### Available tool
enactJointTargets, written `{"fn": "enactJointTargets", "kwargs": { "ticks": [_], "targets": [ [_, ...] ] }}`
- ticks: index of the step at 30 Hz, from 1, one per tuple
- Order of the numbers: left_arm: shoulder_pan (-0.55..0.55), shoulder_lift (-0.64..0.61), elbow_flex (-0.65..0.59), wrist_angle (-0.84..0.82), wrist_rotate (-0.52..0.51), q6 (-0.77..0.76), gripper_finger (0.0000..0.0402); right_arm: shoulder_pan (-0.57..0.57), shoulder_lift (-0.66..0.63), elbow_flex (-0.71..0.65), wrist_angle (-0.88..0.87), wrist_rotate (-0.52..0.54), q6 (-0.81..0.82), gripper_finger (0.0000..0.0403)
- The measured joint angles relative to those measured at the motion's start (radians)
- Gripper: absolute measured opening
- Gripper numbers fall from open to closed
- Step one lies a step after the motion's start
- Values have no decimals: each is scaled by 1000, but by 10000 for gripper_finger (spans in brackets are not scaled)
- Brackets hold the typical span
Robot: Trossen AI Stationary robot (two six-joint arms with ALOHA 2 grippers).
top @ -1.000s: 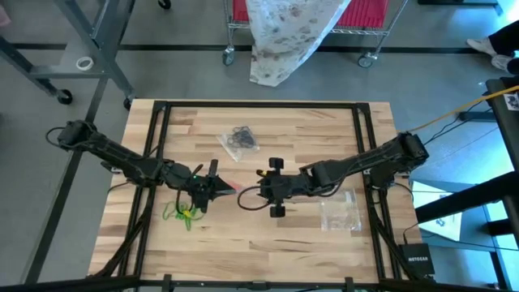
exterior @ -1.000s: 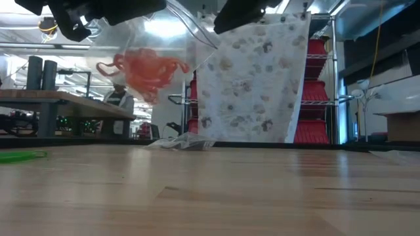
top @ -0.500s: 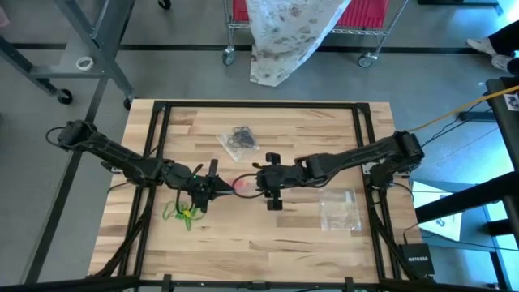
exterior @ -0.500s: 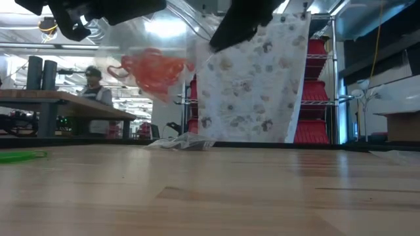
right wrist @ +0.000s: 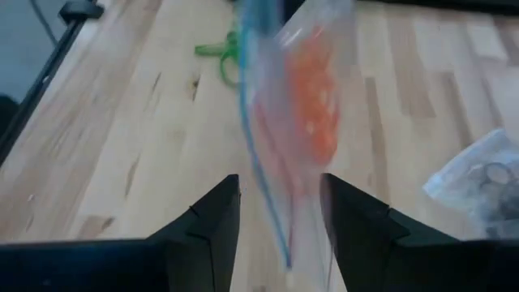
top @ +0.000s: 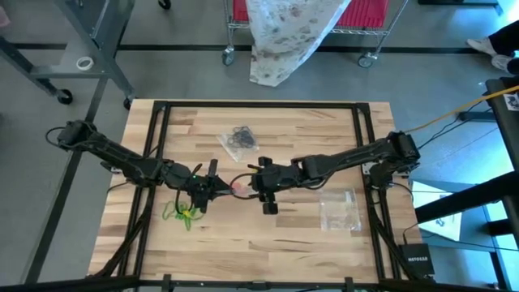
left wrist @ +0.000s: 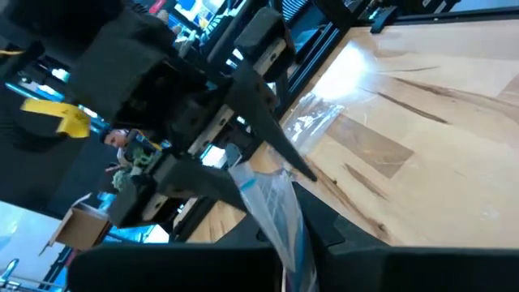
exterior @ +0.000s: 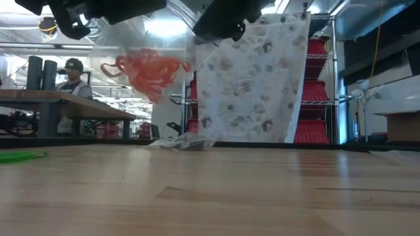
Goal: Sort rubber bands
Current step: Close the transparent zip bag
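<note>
L gripper [top: 217, 186] is sitting pinched tight on one edge of a clear bag [right wrist: 296, 122], holding it off the table [top: 308, 235] near centre; orange-red bands [exterior: 149, 67] are hanging bunched inside. R gripper [right wrist: 280, 215] is coming in from 3 o'clock, fingers parted approx halfway, straddling the bag's free edge w/ the film running between them, not yet clamped as far as the wrist view shows. So the bag lies dead ahead of R gripper, its long axis running roughly 9-to-3 between the two arms; R is the one placed to take it. Both arms are stretched well above the table, L nearly horizontal, R slanting down, wrists facing each other. Green bands [top: 182, 215] are lying loose on the table at approx 7 o'clock from L gripper; black bands [top: 242, 136] are resting in another bag toward 12. Next, prob: R closing on the edge to spread the mouth.
</note>
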Motion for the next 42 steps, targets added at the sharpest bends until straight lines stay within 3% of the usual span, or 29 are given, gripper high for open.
{"fn": "enactJointTargets", "kwargs": {
  "ticks": [6, 15, 19, 22, 26, 33, 38, 42],
  "targets": [
    [0, 0, 0, -5, 0, 3, 0, 1, 0, 0, 0, -48, -2, 144],
    [2, 0, 0, 0, 0, -64, 0, -1, 9, 0, -9, -79, 2, 19],
    [2, 0, 0, -1, 0, -123, 0, 0, 9, 0, -9, -52, 9, 6],
    [2, 0, 0, -2, 0, -261, 0, 2, 9, 0, -11, 14, 14, 2],
    [3, 0, 0, -6, -7, -577, 7, 11, 8, 0, -37, 84, 34, 1],
    [0, -5, 0, -70, 25, -1039, 83, 15, 7, 0, -147, 129, 88, 1],
    [3, -75, 3, -145, 107, -1178, 149, 15, 7, 0, -183, 128, 103, 1],
    [5, -149, 50, -187, 55, -1177, 173, 15, 7, 0, -186, 121, 114, 1]
  ]
}}
